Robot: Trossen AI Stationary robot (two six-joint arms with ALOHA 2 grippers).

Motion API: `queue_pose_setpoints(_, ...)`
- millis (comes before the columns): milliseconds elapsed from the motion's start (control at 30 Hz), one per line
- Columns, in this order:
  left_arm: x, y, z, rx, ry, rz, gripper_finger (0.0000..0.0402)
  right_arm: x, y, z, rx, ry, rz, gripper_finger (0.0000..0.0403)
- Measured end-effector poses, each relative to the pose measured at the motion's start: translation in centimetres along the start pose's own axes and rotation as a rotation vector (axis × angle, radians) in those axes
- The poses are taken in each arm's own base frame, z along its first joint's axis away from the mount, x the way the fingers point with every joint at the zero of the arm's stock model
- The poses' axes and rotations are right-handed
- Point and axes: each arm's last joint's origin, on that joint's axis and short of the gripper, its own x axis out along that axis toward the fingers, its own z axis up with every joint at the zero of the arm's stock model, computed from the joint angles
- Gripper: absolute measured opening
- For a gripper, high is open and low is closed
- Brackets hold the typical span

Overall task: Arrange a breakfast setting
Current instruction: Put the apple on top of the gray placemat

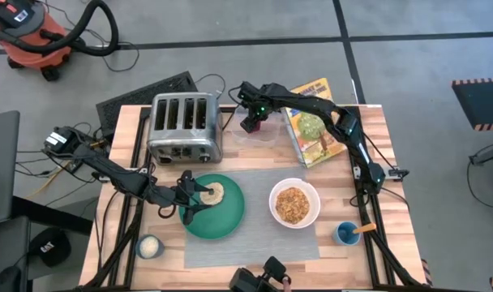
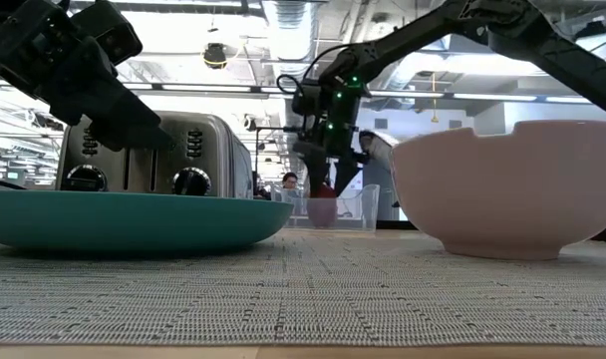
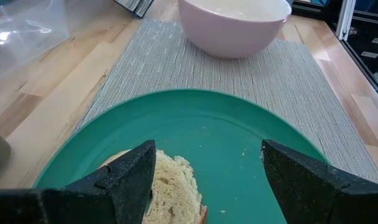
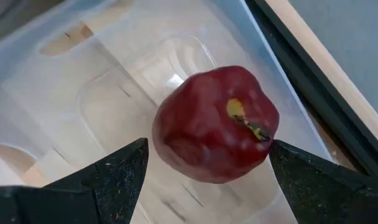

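Note:
The round tan bread point(image 1: 213, 193) lies on the teal-green plate point(image 1: 230, 217), which sits on the grey placemat point(image 1: 255, 243). My left gripper point(image 1: 190, 196) hangs open just over the plate. In the left wrist view the bread point(image 3: 173, 186) lies beside one finger of my left gripper point(image 3: 207, 155). The white bowl point(image 1: 272, 200), filled with cereal, stands on the mat to the plate's right. My right gripper point(image 1: 250, 123) is open at the far side, its fingers either side of the dark-red fruit point(image 4: 214, 124). The fruit lies in a clear plastic container point(image 4: 114, 93).
A chrome toaster point(image 1: 186, 126) stands behind the plate, close to my left arm. A picture book point(image 1: 315, 122) lies at the far right. A small blue cup point(image 1: 346, 234) holding a wooden piece stands at the near right, and a small grey-blue cup with white contents point(image 1: 149, 246) at the near left.

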Motion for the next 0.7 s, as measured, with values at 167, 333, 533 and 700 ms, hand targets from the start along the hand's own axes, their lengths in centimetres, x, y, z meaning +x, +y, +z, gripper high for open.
queue_pose_setpoints(167, 0.0, 0.0, 0.0, 0.000, 0.000, 0.000, 0.0275, 0.0, 0.1, 0.8, 0.010, -0.079, 0.014, 0.0360)
queue_pose_setpoints(333, 0.0, 0.0, 0.0, -0.001, 0.000, 0.000, 0.0275, -0.1, 0.2, 1.0, 0.011, -0.104, 0.019, 0.0360)
queue_pose_setpoints(533, 0.0, 0.0, 0.0, -0.001, 0.000, 0.000, 0.0275, 1.1, 0.3, 0.1, 0.028, -0.058, 0.013, 0.0360)
queue_pose_setpoints(700, 0.0, 0.0, 0.0, -0.001, 0.000, 0.000, 0.0275, 2.7, 0.4, -1.2, 0.023, -0.005, 0.002, 0.0359)
